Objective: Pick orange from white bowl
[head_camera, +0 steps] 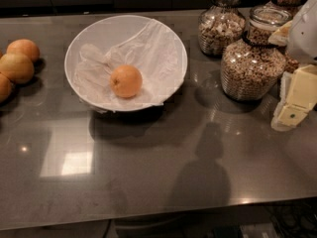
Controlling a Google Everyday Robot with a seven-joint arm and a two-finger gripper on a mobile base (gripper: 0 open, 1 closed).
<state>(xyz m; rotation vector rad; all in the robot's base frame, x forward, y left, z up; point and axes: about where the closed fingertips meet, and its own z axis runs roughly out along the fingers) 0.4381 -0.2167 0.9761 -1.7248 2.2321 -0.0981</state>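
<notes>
Across glossy grey stone worktop (148, 182), at right edge, cream-coloured gripper (291, 112), hanging low; grip fully open. Farther back, round deep-orange orange (126, 81) inside wide white paper-lined bowl (171, 41), well apart from gripper. Behind, glass cereal jars (250, 58).

Dim room; overhead light glares off the worktop (67, 163), the bowl (73, 58) shadows its near side; the gripper (293, 108) shows pale at the right edge.

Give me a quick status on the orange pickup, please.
Gripper at right edge, away from white bowl. Orange sits in bowl, untouched. Cereal jar stands beside gripper, bowl side.
</notes>
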